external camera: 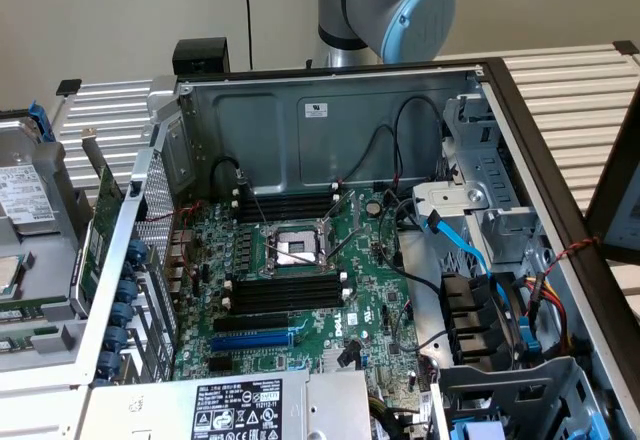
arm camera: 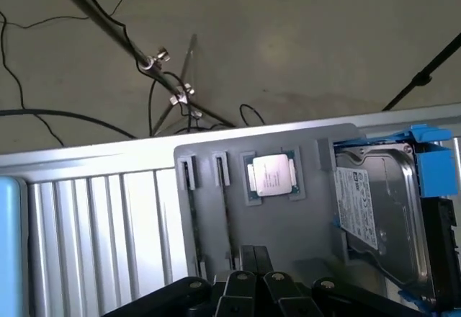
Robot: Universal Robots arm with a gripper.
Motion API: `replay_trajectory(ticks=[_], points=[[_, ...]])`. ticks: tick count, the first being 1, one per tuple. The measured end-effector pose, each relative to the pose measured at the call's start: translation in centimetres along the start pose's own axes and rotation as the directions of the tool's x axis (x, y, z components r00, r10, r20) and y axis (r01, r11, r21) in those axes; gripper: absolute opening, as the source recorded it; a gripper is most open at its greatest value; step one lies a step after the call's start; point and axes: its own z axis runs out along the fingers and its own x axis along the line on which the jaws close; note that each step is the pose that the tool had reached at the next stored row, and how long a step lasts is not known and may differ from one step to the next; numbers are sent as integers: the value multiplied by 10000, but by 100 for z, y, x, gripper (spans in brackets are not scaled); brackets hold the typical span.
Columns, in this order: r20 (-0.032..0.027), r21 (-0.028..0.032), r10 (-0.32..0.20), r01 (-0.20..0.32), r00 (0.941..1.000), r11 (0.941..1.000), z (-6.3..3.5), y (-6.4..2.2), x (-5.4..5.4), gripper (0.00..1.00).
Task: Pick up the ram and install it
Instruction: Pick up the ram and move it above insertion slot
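Two narrow green ram sticks (external camera: 28,310) rest edge-up in grooves of a grey parts tray (external camera: 45,365) at the exterior view's left, outside the computer case. In the wrist view the same tray (arm camera: 288,223) shows two thin grooves (arm camera: 189,212) with the sticks seen edge-on. My gripper (arm camera: 253,251) hangs above the tray close to those grooves, its black fingers (arm camera: 245,256) pressed together with nothing between them. The black memory slots (external camera: 288,291) lie beside the processor socket (external camera: 293,249) on the green motherboard.
The tray also carries a processor chip (arm camera: 272,176) and a hard drive (arm camera: 378,212) in a blue bracket. A green expansion card (external camera: 100,230) stands against the case wall. The arm's blue-capped joint (external camera: 400,5) sits behind the open case (external camera: 320,110). Cables cross the motherboard's right part.
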Motion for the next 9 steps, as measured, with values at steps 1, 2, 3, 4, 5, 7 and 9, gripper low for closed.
replay_trajectory(ticks=[1,2,3,4,5,7,9], points=[[0,33,-93,93,10000,10000,2,0,3,11],[-1,33,-104,104,9999,9999,1,-1,8,11],[-2,33,-121,121,9999,9999,2,-2,20,11],[-3,42,-144,144,9999,9999,3,-3,33,11],[1,106,-158,158,9999,9998,6,-4,39,11],[13,261,-174,174,9998,9995,12,-6,60,11],[24,409,-197,196,9998,9990,18,-8,77,11]])
